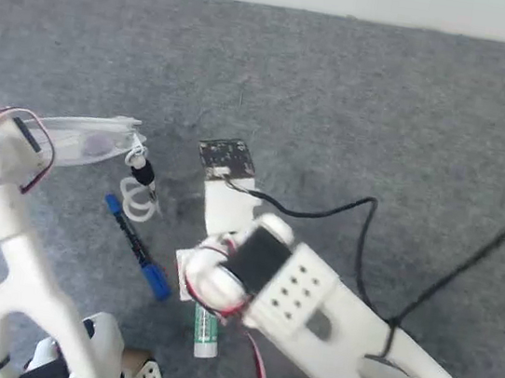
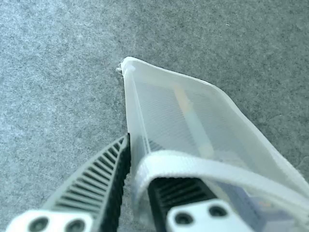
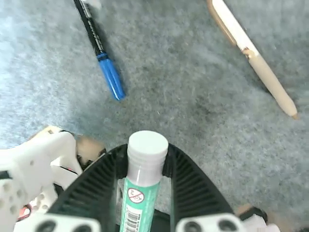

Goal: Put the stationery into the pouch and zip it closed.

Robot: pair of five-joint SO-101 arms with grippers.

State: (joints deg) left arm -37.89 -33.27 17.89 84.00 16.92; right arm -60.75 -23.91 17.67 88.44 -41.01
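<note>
Grey carpeted surface (image 1: 387, 104) with a blue-capped marker (image 1: 136, 246) and a beige pen (image 3: 251, 53) on it

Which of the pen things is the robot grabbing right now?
The green glue stick with the white cap, pinched in the right gripper. The blue marker and the beige pen lie loose, untouched.

The glue stick (image 3: 143, 186) carries a red crossed-circle sign and a barcode; no lettering is legible.
</note>
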